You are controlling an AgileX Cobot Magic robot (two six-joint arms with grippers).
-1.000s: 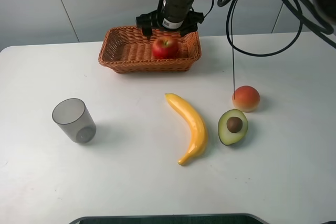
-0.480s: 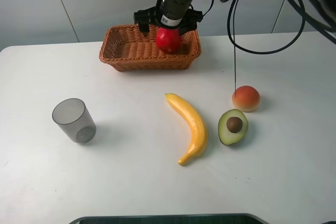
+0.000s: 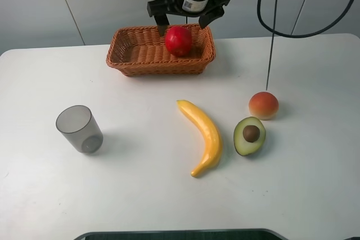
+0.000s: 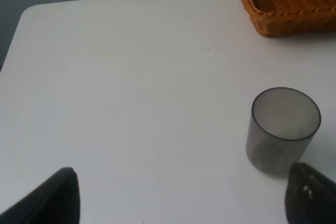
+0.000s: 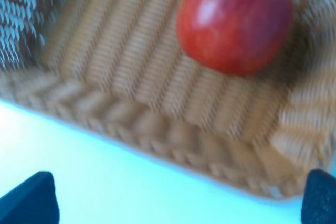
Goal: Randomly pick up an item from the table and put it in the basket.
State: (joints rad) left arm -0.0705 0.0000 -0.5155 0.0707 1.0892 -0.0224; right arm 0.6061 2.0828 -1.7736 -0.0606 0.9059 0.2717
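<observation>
The red apple (image 3: 178, 40) lies inside the orange-brown wicker basket (image 3: 135, 54), in its right part, at the far middle of the white table (image 3: 140, 195). My right gripper (image 3: 183, 23) hangs open just above the apple, one finger on each side, not touching it. In the right wrist view the apple (image 5: 233, 22) rests on the basket's woven floor (image 5: 126, 72), and the gripper (image 5: 176, 203) is open with nothing between its fingertips. My left gripper (image 4: 184, 203) is open and empty over the table's left part, near the grey cup (image 4: 283, 129).
A grey translucent cup (image 3: 79, 128) stands at the left. A yellow banana (image 3: 203, 133) lies in the middle, a halved avocado (image 3: 249, 135) and a small orange-red fruit (image 3: 264, 105) to its right. A dark edge (image 3: 180, 234) runs along the table's front.
My right gripper has opened and risen away from the apple. The apple has shifted a little toward the back of the basket and now lies free there.
</observation>
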